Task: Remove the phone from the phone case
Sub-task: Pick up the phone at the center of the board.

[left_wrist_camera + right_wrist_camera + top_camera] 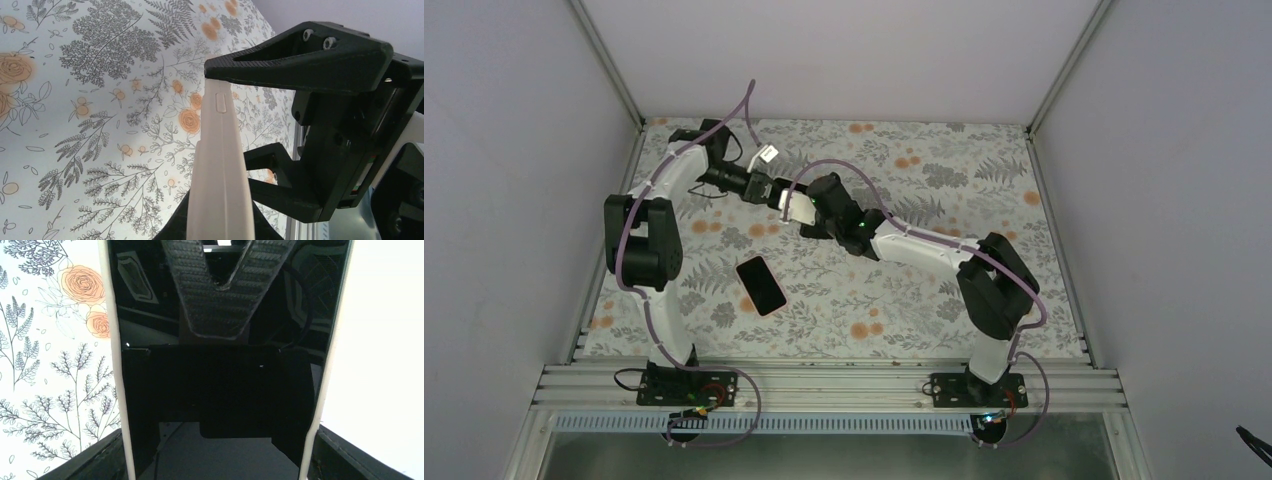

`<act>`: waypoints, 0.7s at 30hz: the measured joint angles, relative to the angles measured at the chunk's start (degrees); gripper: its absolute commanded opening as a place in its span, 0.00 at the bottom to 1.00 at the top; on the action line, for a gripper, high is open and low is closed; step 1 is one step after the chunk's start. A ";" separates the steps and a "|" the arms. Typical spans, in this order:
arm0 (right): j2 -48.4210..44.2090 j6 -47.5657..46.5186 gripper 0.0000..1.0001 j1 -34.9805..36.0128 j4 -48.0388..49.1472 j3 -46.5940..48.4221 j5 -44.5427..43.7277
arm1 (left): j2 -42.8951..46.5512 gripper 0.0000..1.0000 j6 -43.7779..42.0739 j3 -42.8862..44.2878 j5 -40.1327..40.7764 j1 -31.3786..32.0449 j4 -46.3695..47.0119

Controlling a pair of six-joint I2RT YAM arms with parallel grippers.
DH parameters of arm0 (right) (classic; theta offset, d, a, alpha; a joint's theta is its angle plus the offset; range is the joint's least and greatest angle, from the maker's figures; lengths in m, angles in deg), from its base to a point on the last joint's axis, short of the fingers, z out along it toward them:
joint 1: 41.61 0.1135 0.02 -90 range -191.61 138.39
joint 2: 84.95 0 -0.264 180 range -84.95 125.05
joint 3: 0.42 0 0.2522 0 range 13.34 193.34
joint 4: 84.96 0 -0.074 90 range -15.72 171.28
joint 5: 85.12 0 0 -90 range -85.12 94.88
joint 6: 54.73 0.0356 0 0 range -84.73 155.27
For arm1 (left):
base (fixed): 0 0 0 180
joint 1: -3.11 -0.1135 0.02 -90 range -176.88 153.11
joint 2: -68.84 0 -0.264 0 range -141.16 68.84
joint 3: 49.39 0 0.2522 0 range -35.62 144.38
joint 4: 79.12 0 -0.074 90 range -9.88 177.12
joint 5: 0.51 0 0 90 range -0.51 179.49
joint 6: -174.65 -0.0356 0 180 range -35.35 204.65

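The white phone case [797, 207] is held in the air over the back middle of the table between both grippers. In the right wrist view its white side rims [114, 365] frame a glossy black face [220, 390] that reflects the gripper. My right gripper [215, 462] is open around the case's two long edges; its fingers [95, 462] touch the rims. My left gripper [220, 222] is shut on the case's flat faces, and the case [220, 165] shows edge-on with a side button. The left finger [215, 290] presses on the black face.
A black phone-shaped slab [761, 285] lies flat on the floral table [924, 310], left of centre, apart from both arms. White walls enclose the table on three sides. A metal rail [824, 385] runs along the near edge.
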 measured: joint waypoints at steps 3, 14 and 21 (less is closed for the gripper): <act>-0.02 0.04 1.00 0.00 -0.24 0.17 0.13 | 0.00 0.05 -1.11 0.35 0.20 0.00 -0.87; -4.46 0.48 1.00 -2.95 -16.98 2.99 14.86 | 0.66 0.02 -9.86 2.69 1.11 1.73 -11.02; -12.22 0.04 1.00 -10.29 -31.76 2.99 30.64 | 13.03 0.02 -8.17 -4.66 11.98 5.99 -2.54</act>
